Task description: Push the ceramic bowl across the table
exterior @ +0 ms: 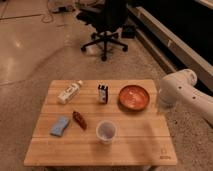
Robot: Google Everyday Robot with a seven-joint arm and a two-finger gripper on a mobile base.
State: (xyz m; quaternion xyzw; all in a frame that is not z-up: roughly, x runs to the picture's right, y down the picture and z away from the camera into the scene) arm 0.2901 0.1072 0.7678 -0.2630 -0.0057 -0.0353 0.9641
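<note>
The ceramic bowl [134,96], orange-red with a paler speckled inside, sits on the right half of the light slatted wooden table [130,145], near its far edge. My white arm comes in from the right. Its gripper [165,100] hangs partly open at the table's right edge, just right of the bowl and a small gap away from it. Nothing is held.
A translucent cup [106,131] stands in front of the bowl near the table's middle. A small carton [102,93], a white bottle [70,92], a brown packet [79,120] and a blue sponge [60,126] lie to the left. A black office chair [107,25] stands beyond the table.
</note>
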